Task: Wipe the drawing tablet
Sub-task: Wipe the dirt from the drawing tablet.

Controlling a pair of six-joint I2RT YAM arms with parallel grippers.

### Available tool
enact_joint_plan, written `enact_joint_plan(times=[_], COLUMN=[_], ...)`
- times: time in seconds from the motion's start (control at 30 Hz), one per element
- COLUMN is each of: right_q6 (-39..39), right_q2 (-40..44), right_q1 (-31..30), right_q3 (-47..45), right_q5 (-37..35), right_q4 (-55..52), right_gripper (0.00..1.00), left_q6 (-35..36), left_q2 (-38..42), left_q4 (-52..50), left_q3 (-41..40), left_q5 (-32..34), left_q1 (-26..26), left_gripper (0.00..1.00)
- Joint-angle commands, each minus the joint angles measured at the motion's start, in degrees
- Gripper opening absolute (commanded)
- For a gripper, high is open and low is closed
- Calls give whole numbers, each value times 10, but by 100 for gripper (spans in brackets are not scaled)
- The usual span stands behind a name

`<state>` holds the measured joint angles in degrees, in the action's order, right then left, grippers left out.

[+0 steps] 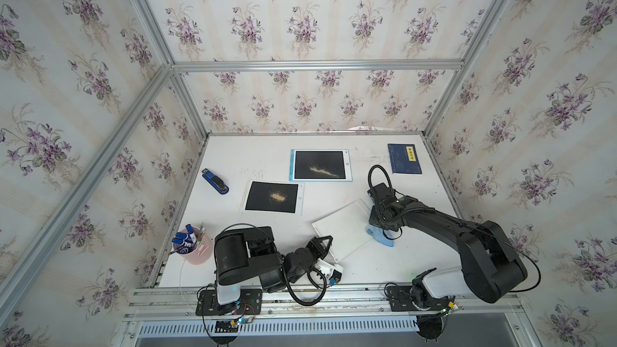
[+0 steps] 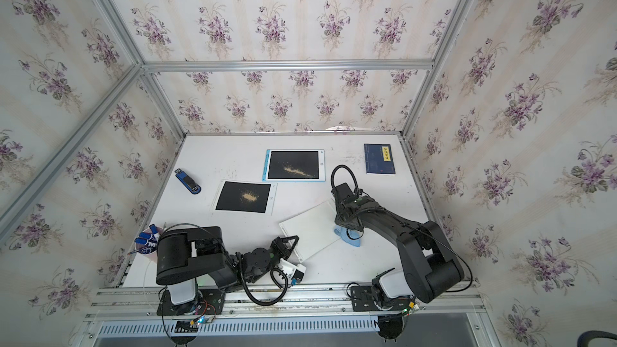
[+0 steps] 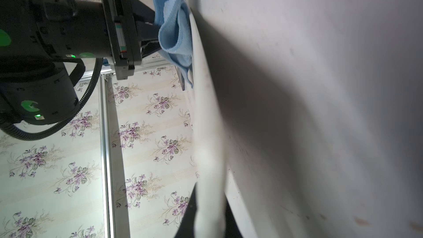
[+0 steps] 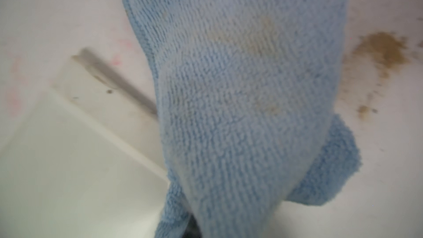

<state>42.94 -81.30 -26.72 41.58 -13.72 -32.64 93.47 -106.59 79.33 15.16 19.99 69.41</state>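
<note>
Near the front of the white desk (image 1: 253, 158), the left tool (image 1: 326, 243) is clamped on the near edge of a plain white rectangular drawing tablet (image 1: 344, 228). The tablet shows only a blank white face and throws a shadow on the desk in the left wrist view. At its far right edge the right tool (image 1: 376, 225) pinches a light blue terry cloth (image 1: 384, 240), whose folds touch that edge. Tan smudges mark the cloth in the right wrist view, and brown powder (image 4: 380, 49) lies on the desk just beside it.

On the left, a round pink plastic cup (image 1: 202, 253) stands upright, holding blue-capped markers (image 1: 183, 238) and a few thin pens. Farther back lie a blue-framed black-screen tablet (image 1: 320, 165) and a white-framed black-screen tablet (image 1: 272, 196), each dusted with tan powder.
</note>
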Motion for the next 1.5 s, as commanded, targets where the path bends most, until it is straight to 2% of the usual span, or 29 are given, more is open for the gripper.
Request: enact_joint_plan(times=[0.0,0.1,0.2,0.27,0.4,0.47,0.57,0.67,0.77,0.87,1.0,1.1,1.2,1.3,1.4,1.47], right_q6=[24,-7,-72,-100,-141,-166,-179,-169,-152,-135,-150,-174,-167,-160,-161,-160], right_q2=[18,50,91,104,52,12,-39,-78,-101,-103,-79,-64,-58,-30,29,78], right_q1=[-1,-11,-37,-84,-149,-190,-222,-217,-187,-126,-32,28,84,103,103,103], right_q3=[7,6,-11,-18,34,67,104,118,115,89,49,42,45,41,33,35], right_q5=[-42,6,133,214,338,359,363,309,270,243,209,140,109,108,138,138], right_q4=[-40,4,117,195,252,246,229,192,164,150,148,124,92,84,97,94], right_gripper=[0,0,0,0,0,0,0,0,0,0,0,0,0,0,0,0], left_q6=[5,5,6,7,5,6,6,5,6,6,6,8,9,0,-17,-22], left_q2=[2,3,2,2,0,-1,0,1,2,3,4,5,7,9,4,2], left_q4=[20,20,20,20,20,20,20,20,20,20,20,21,20,19,8,4], left_q3=[1,0,1,1,2,2,2,1,1,1,0,0,1,13,47,60], left_q5=[13,15,14,13,14,14,15,16,18,16,20,20,22,54,115,130], left_q1=[-1,0,0,0,0,0,0,0,0,0,0,0,1,3,4,5], left_gripper=[0,0,0,0,0,0,0,0,0,0,0,0,0,0,0,0])
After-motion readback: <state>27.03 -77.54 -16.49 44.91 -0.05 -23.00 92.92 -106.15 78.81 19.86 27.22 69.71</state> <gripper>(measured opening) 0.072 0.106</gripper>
